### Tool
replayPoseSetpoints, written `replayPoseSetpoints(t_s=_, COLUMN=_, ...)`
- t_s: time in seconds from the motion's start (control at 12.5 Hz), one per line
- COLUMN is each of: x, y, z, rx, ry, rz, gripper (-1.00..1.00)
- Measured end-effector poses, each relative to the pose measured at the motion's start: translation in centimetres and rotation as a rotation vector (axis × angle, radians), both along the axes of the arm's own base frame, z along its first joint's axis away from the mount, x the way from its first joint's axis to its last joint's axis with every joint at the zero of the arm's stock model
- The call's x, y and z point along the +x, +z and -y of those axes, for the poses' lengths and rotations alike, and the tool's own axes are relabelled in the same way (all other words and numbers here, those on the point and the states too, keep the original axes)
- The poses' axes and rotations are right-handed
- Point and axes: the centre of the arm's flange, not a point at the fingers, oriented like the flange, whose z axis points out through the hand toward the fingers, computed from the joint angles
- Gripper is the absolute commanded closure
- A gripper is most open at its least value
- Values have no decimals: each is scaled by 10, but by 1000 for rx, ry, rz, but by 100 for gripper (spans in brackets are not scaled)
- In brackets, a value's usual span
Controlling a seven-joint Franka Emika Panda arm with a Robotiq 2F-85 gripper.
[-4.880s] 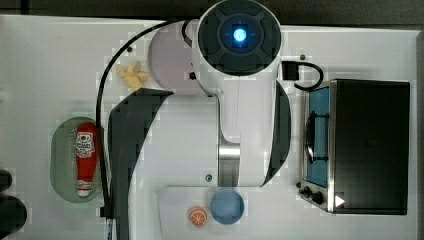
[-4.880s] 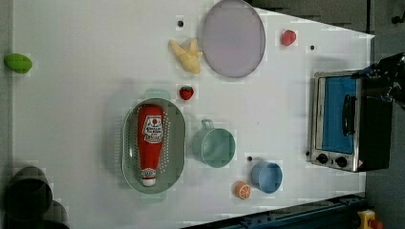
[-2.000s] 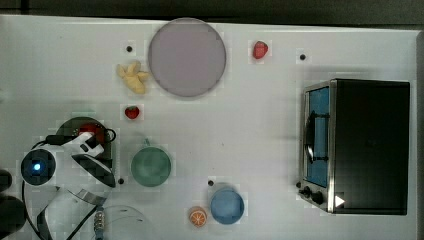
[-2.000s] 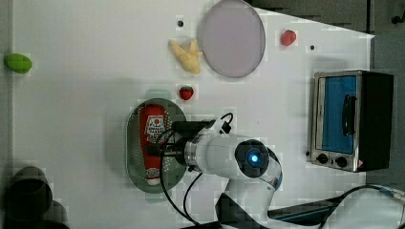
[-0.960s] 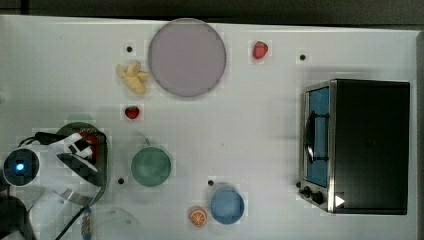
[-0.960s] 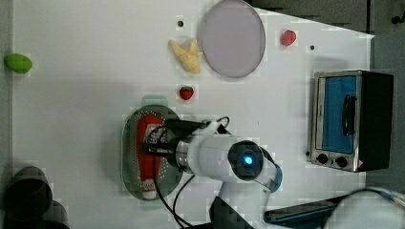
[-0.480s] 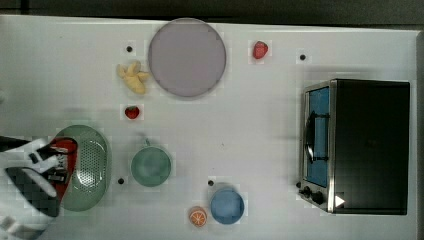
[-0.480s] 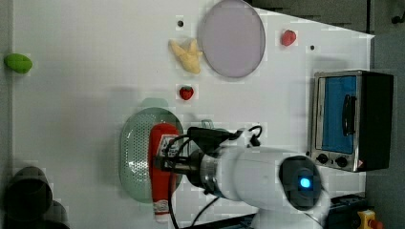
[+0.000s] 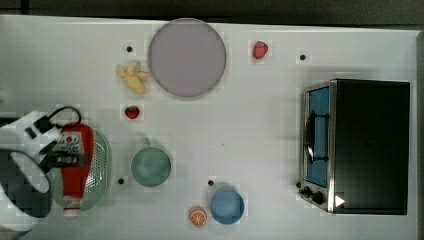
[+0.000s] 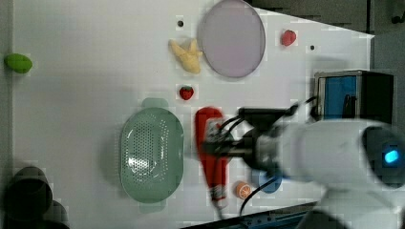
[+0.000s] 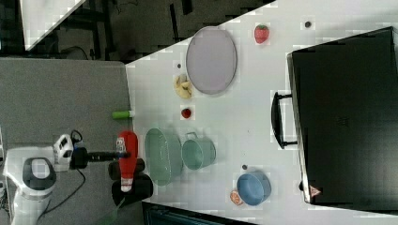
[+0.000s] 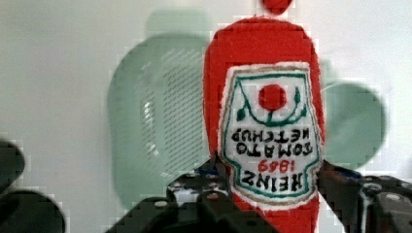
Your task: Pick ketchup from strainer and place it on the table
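- The end effector [image 12: 272, 194] is clamped across the ketchup [image 10: 210, 148], carried mid-frame in the left view, clear of the strainer [image 10: 152, 155].
- Slung lengthwise, it could swing, slip, or clip the cup [image 9: 151, 167] on reaching the surface [image 9: 260, 125].

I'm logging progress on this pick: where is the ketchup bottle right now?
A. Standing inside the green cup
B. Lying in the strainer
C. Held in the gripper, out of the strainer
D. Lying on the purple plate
C: the gripper clamps the ketchup, and the strainer sits empty.
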Motion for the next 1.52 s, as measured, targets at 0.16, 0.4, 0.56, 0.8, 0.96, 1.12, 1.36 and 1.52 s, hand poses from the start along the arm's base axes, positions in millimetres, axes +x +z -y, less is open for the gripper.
replayPoseSetpoints(t_s=0.16, x=34, y=17, z=41, rx=16, ry=-22, rz=28, gripper=-13)
replayPoseSetpoints(t_s=0.4, x=79, y=23, z=136, rx=0, ry=-68, rz=47, gripper=-13)
replayPoseSetpoints(t_s=0.56, x=101, y=22, z=204, rx=-5, ry=-85, rz=47, gripper=-13)
replayPoseSetpoints(t_s=0.8, x=120, y=16, z=298, rx=-3, ry=-159, rz=35, gripper=-13)
replayPoseSetpoints(t_s=0.96, x=120, y=4, z=354, rx=-5, ry=-227, rz=25, gripper=-13)
replayPoseSetpoints(t_s=1.12, x=115, y=-13, z=395, rx=-4, ry=-291, rz=33, gripper=-13)
replayPoseSetpoints(t_s=1.36, x=95, y=-61, z=423, rx=-11, ry=-313, rz=55, gripper=-13)
replayPoseSetpoints(t_s=1.52, x=76, y=-105, z=420, rx=0, ry=-309, rz=45, gripper=-13)
